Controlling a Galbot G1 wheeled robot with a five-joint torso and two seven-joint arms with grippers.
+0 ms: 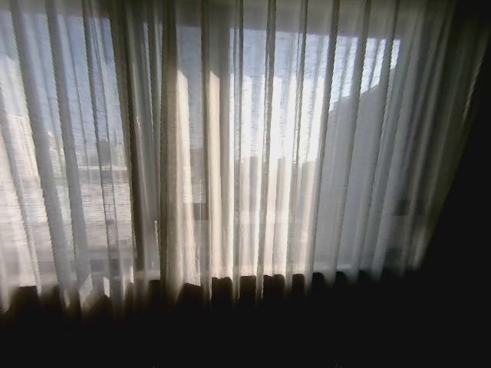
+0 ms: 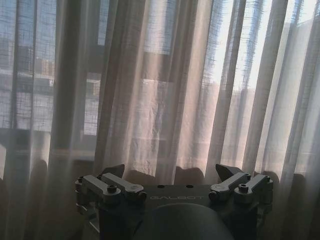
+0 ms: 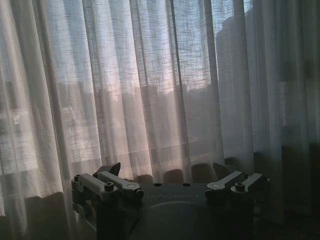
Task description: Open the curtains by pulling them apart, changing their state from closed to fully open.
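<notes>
The curtains [image 1: 230, 153] hang drawn shut across the whole window in front of me, sheer cream fabric in long vertical pleats with daylight coming through. In my head view their lower hems end along a dark band at the bottom, and a thicker beige edge runs down the fabric a little left of centre, where two panels seem to meet (I cannot tell exactly where one panel ends and the other begins). Through the weave I can make out dim shapes of buildings outside and dark horizontal bars [image 2: 30, 75] of the window frame.

My left tool [image 2: 172, 175] sits low in front of the curtains in its wrist view, its two fingers [image 2: 114, 172] spread wide apart with nothing between them. It is near the fabric but not touching it; the pleats hang loose behind it.

My right tool [image 3: 167, 172] is in the same pose in its own wrist view: fingers [image 3: 111, 170] splayed wide, empty, facing the curtains and apart from them. Here the fabric is brighter toward one side and falls into deep shadow toward the other.
</notes>
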